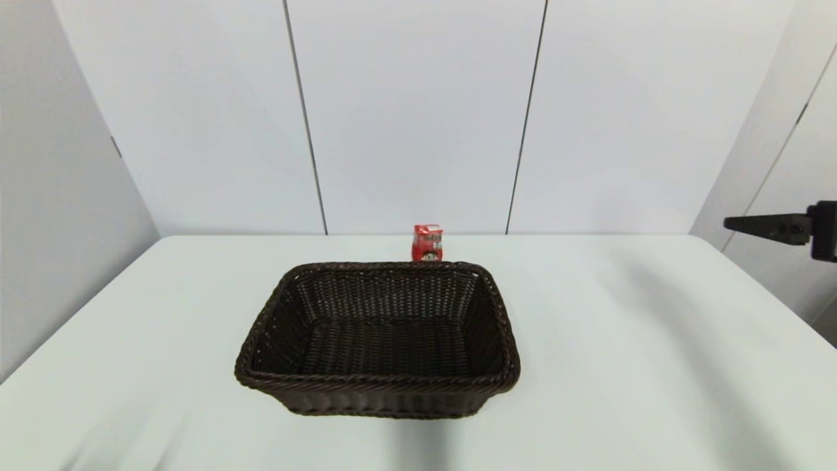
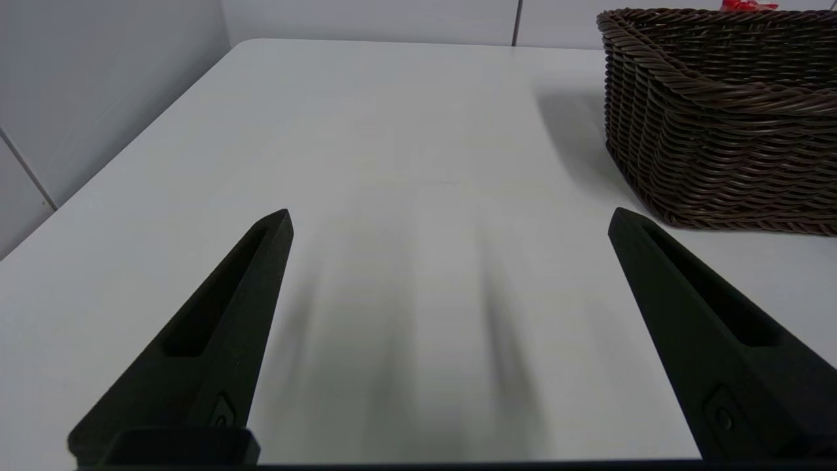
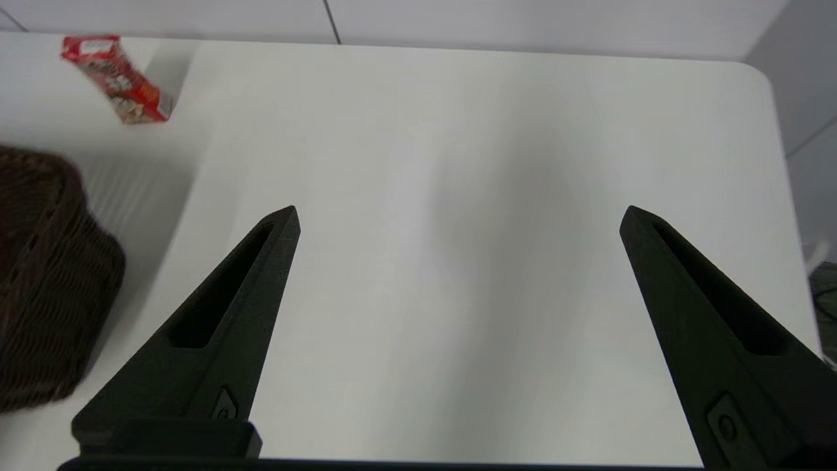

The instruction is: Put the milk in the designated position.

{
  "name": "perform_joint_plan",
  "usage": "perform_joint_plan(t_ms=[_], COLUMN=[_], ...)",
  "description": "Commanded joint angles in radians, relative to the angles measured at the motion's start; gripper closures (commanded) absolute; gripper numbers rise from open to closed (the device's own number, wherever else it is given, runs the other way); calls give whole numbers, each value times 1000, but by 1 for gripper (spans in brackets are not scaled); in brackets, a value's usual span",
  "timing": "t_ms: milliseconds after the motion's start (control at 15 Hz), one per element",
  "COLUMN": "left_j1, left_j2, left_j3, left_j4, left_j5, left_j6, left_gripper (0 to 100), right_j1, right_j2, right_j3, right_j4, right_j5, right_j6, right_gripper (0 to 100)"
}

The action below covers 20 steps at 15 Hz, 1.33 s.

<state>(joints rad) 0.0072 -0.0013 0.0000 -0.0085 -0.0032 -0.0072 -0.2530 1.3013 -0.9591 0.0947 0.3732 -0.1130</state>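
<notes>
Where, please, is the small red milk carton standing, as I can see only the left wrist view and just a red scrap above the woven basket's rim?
Observer: The small red milk carton stands upright on the white table, behind the far rim of the dark brown woven basket.
Operator: Is anything inside the basket?
Observer: No, the head view shows only its bare woven floor.
Operator: Where is the right gripper?
Observer: The right gripper is raised over the table's right side, fingers wide open, nothing between them; the carton lies off to its side. Your left gripper is open too.
</notes>
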Motion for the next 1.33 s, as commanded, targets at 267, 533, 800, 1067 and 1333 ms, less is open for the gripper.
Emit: perform_joint_plan(t_ms=[267, 533, 800, 1067, 1333], left_j1=[0, 0, 0, 0, 0], left_j2=[1, 1, 1, 1, 1], left_j3=[0, 0, 0, 0, 0], left_j4=[-1, -1, -1, -1, -1], left_j5=[0, 0, 0, 0, 0], left_j6=[0, 0, 0, 0, 0], left_gripper=[0, 0, 0, 0, 0], right_j1=[1, 95, 274, 267, 255], right_j2=[-648, -947, -1071, -1123, -1300], right_j3=[485, 688, 820, 959, 958], right_j4=[-61, -44, -66, -222, -176], right_j5=[-36, -43, -252, -304, -358], right_j6=[-48, -59, -53, 38, 134], right_gripper=[0, 0, 0, 0, 0])
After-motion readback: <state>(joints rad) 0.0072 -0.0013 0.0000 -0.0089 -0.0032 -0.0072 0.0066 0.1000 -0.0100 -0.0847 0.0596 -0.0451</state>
